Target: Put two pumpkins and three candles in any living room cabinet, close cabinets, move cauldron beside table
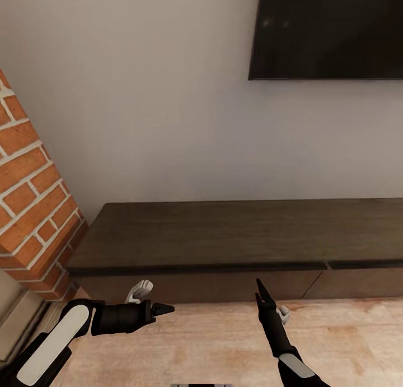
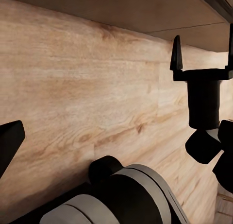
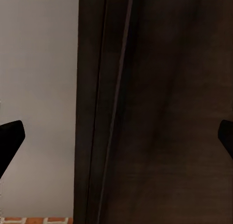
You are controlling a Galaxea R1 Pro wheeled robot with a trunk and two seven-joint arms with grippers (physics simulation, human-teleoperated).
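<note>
Facing cabinet (image 1: 224,236), fronts shut, no pumpkins or candles on top. Left claw (image 1: 162,308) and right claw (image 1: 261,293) held low before its front, both spread, empty, likely staged for opening it.
</note>
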